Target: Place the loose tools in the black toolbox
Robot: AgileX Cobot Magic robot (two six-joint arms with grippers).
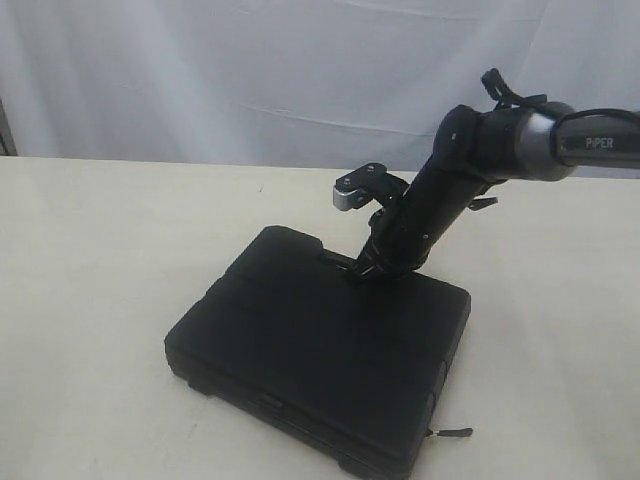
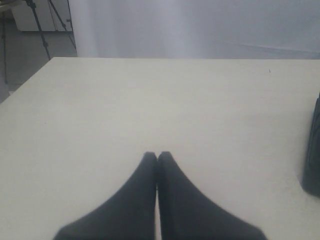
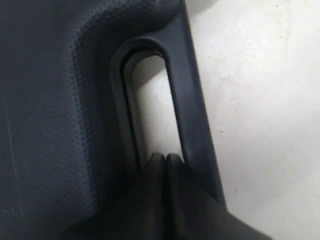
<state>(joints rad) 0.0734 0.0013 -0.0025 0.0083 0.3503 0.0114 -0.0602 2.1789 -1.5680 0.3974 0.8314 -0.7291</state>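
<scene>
One black toolbox (image 1: 320, 355) lies shut on the table (image 1: 90, 300), towards the near edge and a little right of the middle, with its carry handle (image 3: 192, 125) on the far side. The right gripper (image 3: 165, 159) has its fingers pressed together, and their tips rest in the slot of that handle; whether they bear on the handle bar or only touch it cannot be told. The left gripper (image 2: 157, 156) is likewise closed on nothing, hovering over bare table with one dark edge of the case at the side of its view.

Count: one toolbox, two grippers, one loose tool in view, a thin dark one by the case's near right corner. Where the pliers, knife, tape roll and tape measure lie cannot be told; they may already be inside, or out of frame.

If you are pressing or shifting the lid, judge it this way: keep the closed tips squarely against the handle bar, push along the table and not downward, and watch that the case does not slide or pivot towards the near edge.
</scene>
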